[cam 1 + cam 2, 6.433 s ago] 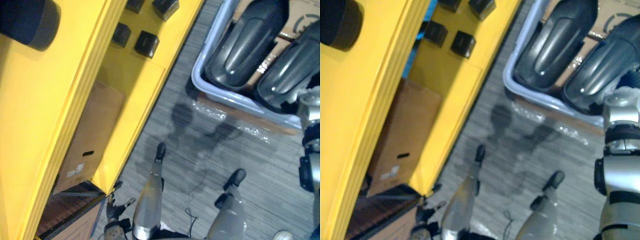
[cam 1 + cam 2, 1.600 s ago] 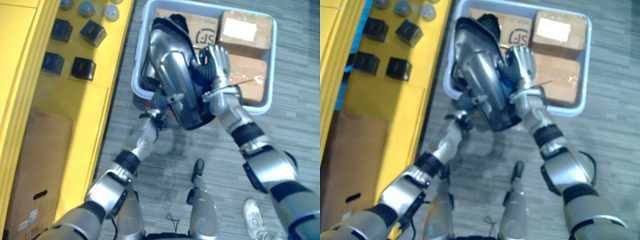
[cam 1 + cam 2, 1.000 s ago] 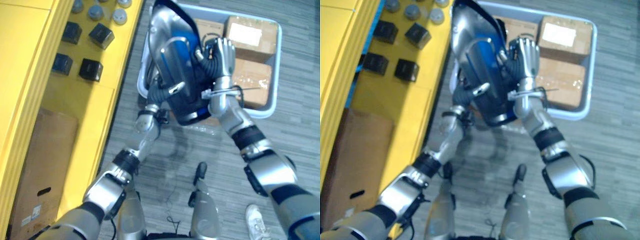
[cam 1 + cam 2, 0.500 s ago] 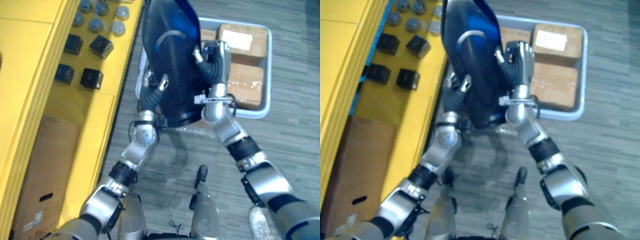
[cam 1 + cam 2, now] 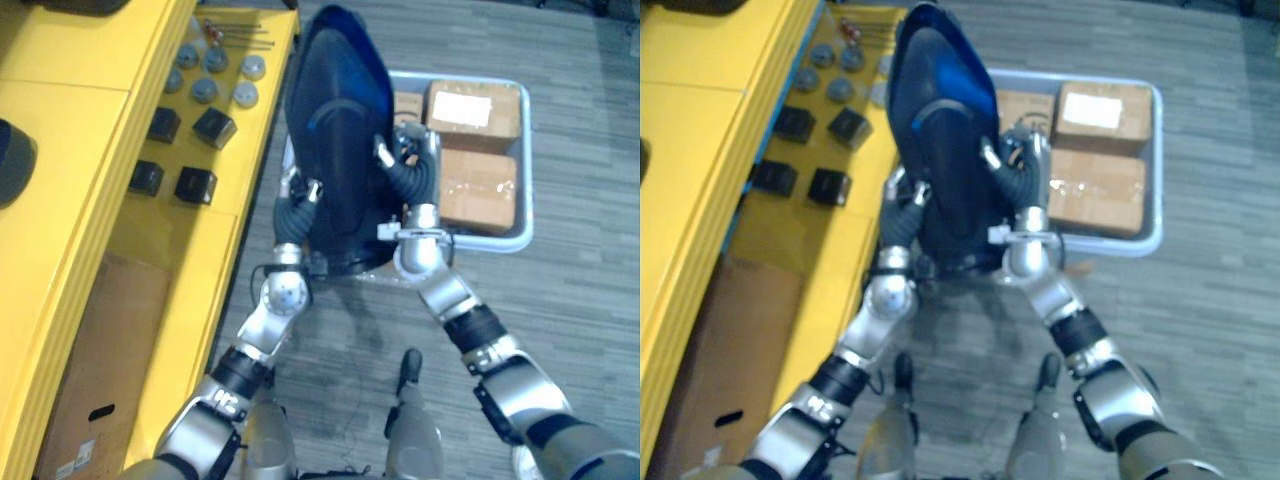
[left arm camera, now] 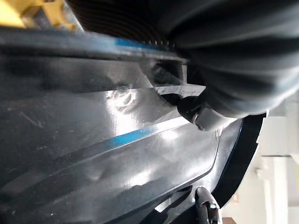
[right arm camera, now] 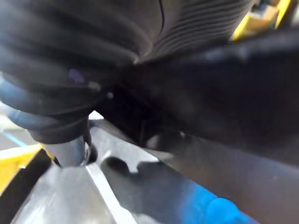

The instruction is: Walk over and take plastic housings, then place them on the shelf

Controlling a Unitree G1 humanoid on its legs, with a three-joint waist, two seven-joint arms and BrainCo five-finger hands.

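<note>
Housing (image 5: 338,140) seemingly higher than before

Glossy dark plastic housing (image 5: 340,150), matt cardboard boxes (image 5: 478,190), smooth yellow shelf (image 5: 90,130)

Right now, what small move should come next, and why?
Probably carry the plastic housing leftward toward the yellow shelf: the left hand and right hand hold it between them, raised above the bin, and the shelf stands to its left.

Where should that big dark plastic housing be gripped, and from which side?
Grip the large dark curved plastic housing by its two long side edges, left hand and right hand from opposite sides: the shell is broad and smooth, likely too wide for one hand.
</note>
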